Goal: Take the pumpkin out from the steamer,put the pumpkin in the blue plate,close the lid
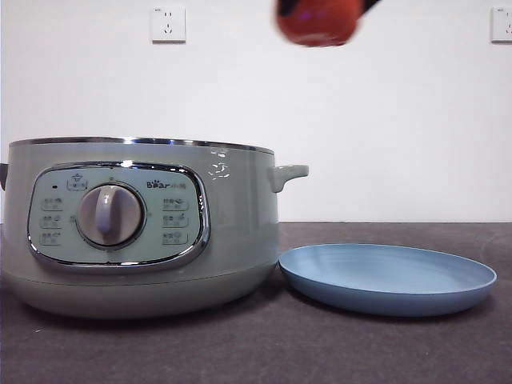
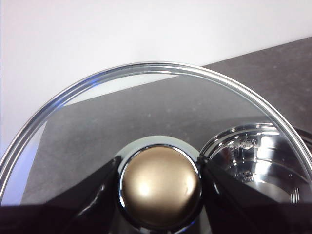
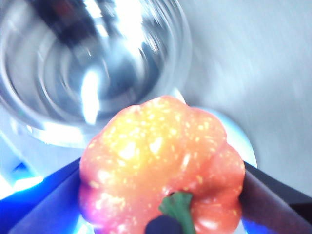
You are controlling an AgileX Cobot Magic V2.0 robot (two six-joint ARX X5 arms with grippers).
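Observation:
The sage-green steamer (image 1: 144, 228) stands open at the left of the table, its shiny inside showing in the right wrist view (image 3: 87, 63) and the left wrist view (image 2: 258, 161). My right gripper (image 3: 165, 204) is shut on the orange-red pumpkin (image 3: 161, 161), which hangs blurred high at the top of the front view (image 1: 318, 22), above the gap between steamer and blue plate (image 1: 388, 276). My left gripper (image 2: 160, 183) is shut on the knob (image 2: 160, 180) of the glass lid (image 2: 146, 107), held in the air out of the front view.
Two wall sockets (image 1: 168, 24) sit on the white wall behind. The steamer's side handle (image 1: 288, 174) juts toward the plate. Dark table surface (image 1: 360, 352) lies in front of the plate.

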